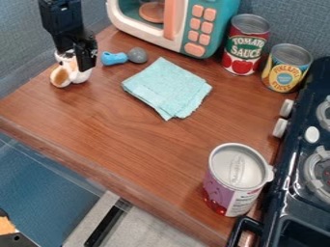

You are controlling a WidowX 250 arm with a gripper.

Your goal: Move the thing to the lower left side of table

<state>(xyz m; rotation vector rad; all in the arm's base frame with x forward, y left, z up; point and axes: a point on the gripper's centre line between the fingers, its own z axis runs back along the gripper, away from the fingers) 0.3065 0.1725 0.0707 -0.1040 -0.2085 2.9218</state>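
White with patches of orange-brown and black, a small rounded toy figure (pixel 74 76) sits at the upper left of the brown wood-grain table (pixel 116 132), near its left edge. The black two-finger gripper (pixel 73 60) hangs over it from the top of the view, its jaws down at the toy's upper part. They stand apart, but just how far, and whether they have hold of the toy or only flank it, I cannot tell.

Just right of the toy lie a small bright-blue piece (pixel 114 59) and a rounded grey piece (pixel 137 55), side by side. Further right, a folded light-turquoise cloth (pixel 166 87) is spread at an angle, one corner toward the viewer. Behind it stands a teal-and-white toy microwave (pixel 216 29) with a peach handle and buttons. To the right of the microwave, a red, green and white can (pixel 246 48) and a yellow-and-blue can (pixel 286 68) stand upright, close together. A wide purple, red and white can (pixel 235 181) with a pale lid stands at the lower right, beside the glossy black toy stove (pixel 287 193), which has white knobs.
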